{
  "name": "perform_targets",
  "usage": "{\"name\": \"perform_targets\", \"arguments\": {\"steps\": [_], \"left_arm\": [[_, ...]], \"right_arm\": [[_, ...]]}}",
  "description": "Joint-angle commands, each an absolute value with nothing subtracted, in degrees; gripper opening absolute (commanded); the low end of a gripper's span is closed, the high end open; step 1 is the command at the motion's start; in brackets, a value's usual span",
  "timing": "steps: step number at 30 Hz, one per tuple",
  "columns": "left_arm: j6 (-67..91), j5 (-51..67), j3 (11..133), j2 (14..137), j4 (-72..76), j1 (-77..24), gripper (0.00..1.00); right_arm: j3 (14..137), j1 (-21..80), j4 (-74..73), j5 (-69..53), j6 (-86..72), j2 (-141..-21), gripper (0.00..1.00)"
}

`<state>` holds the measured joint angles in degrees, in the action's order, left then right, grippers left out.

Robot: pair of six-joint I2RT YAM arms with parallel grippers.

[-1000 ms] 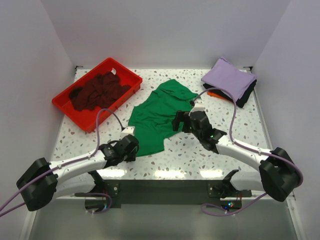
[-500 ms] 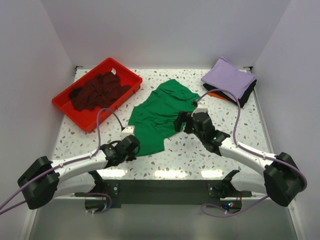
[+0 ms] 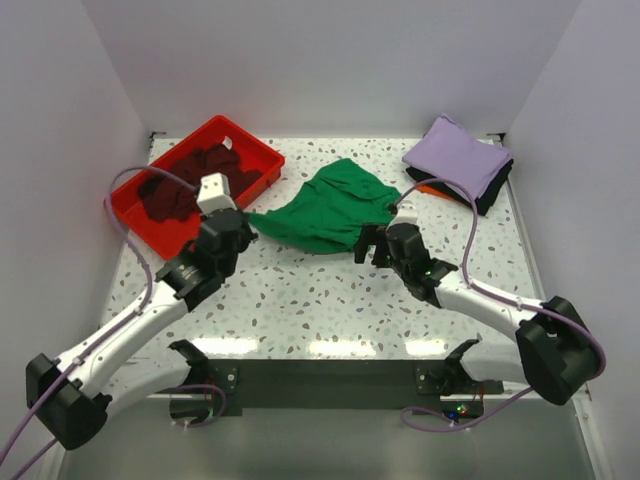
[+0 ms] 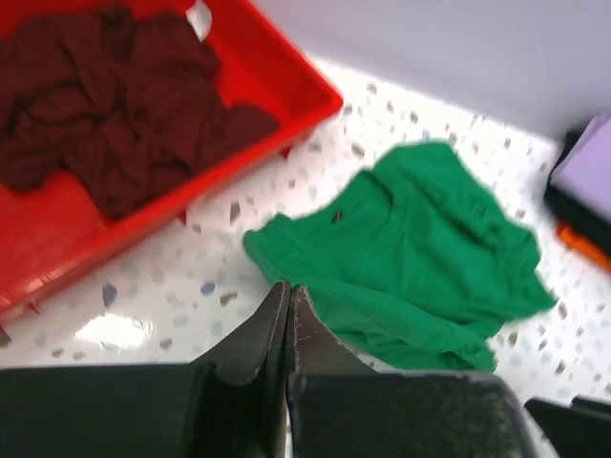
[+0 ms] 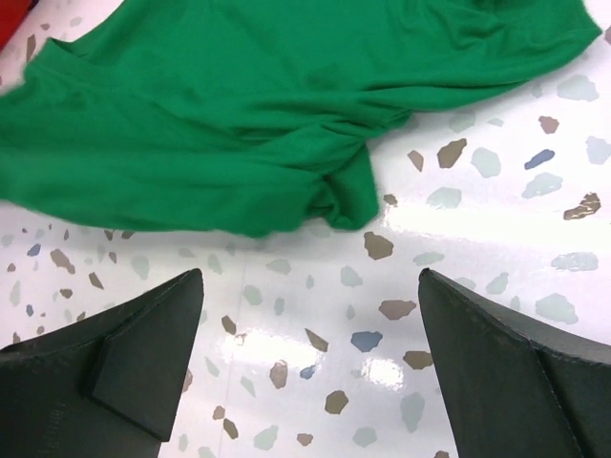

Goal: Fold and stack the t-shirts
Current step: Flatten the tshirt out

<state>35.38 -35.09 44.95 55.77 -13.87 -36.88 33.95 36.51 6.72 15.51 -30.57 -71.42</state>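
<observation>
1 weak spot: left jaws are clenching only a corner of the green t-shirt (image 3: pixel 325 208), lying on the worktop (image 3: pixel 300 292), while right jaws are hovering released nearby, so it's risking slipping out or bunching.

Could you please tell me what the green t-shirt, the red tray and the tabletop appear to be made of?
The green t-shirt: soft matte knit cloth, probably cotton; it creases and bunches. The red tray: likely moulded plastic, smooth with a slight sheen. The tabletop: glossy speckled surface, terrazzo-look stone or laminate; it mirrors the lights.
</observation>
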Motion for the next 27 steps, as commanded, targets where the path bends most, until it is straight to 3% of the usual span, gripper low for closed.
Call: {"name": "perform_targets", "arguments": {"steps": [1,17,27], "left_arm": [[28.5,-42.5,49.0,50.8,-8.0,-34.8,0.0],[24.9,-36.8,44.8,50.7,-6.2,-25.8,0.0],[24.5,-34.9,44.0,51.5,-5.5,-25.0,0.0]], "right_arm": [[34.4,35.4,8.1,15.2,-30.5,-72.1,0.97],[41.7,35.4,19.8,4.5,-33.7,-92.4,0.81],[47.3,37.6,20.1,2.4,-34.3,-97.7,0.71]]}}
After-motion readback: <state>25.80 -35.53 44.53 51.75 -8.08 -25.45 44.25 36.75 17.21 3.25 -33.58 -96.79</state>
